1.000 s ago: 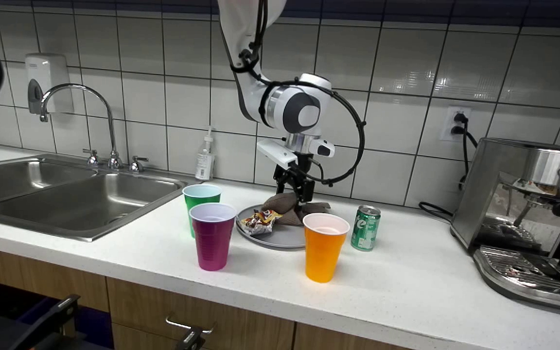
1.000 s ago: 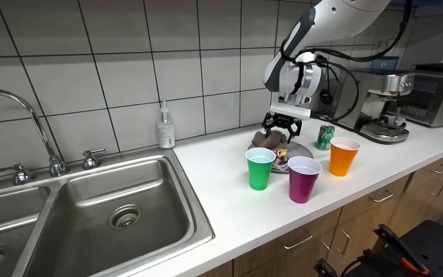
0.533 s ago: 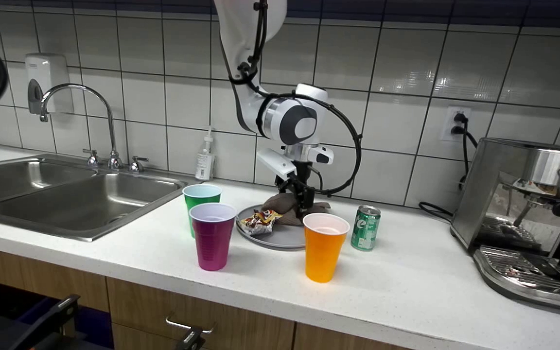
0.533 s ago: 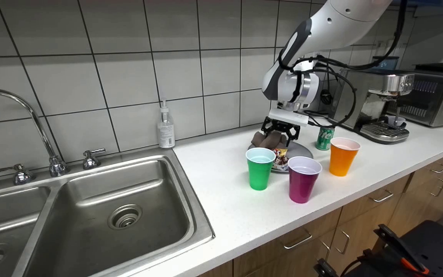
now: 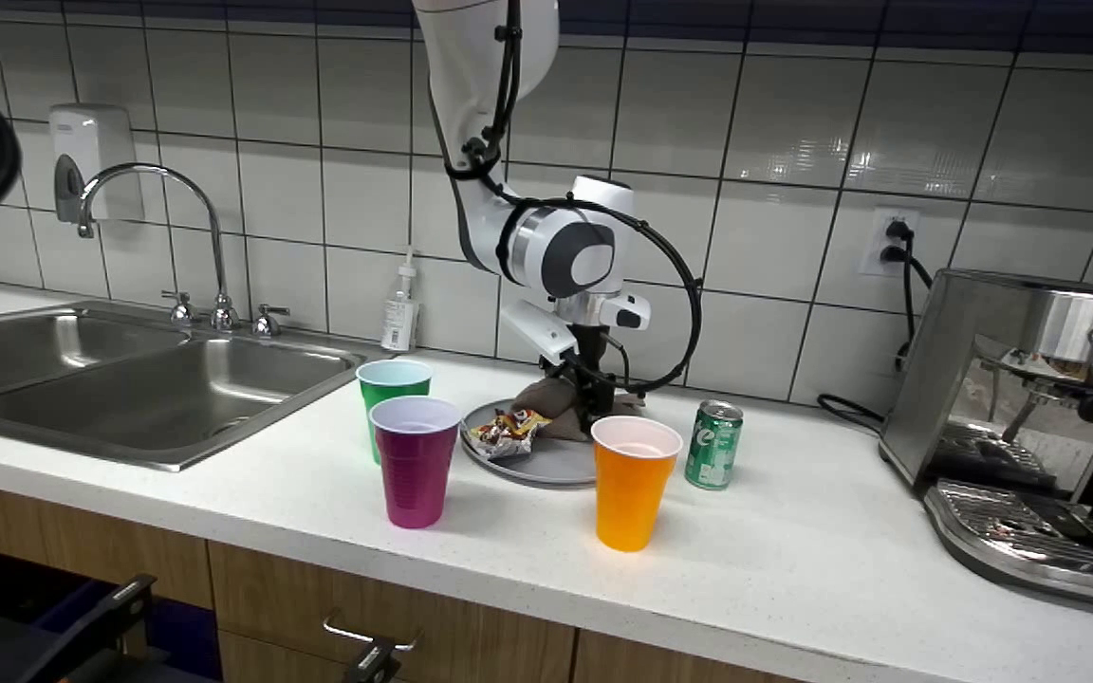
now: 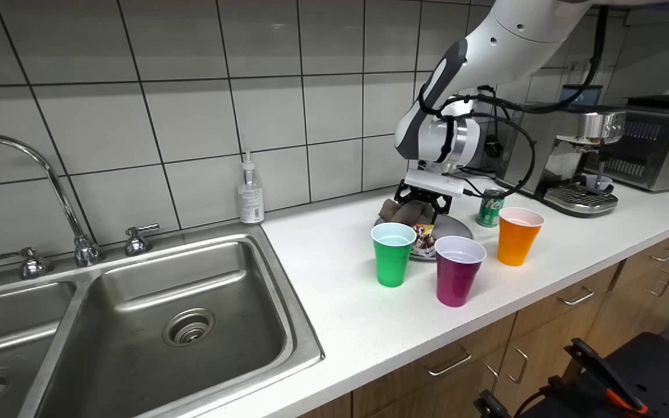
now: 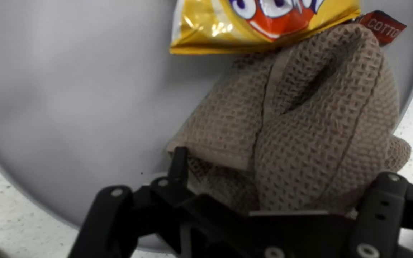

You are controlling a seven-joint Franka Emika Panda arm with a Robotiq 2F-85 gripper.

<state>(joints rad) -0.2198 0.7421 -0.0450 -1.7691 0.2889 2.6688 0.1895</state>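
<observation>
A grey plate holds cloth and a packet; our gripper straddles the cloth, jaws apart. In an exterior view, an orange cup partly hides the plate.

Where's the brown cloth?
Right of centre in the wrist view, the brown cloth lies on the gray plate, beside the yellow packet, under the open gripper.

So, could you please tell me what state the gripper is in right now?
Gripper: open, jaws spread wide with the brown cloth between them, not closed on it.
</observation>
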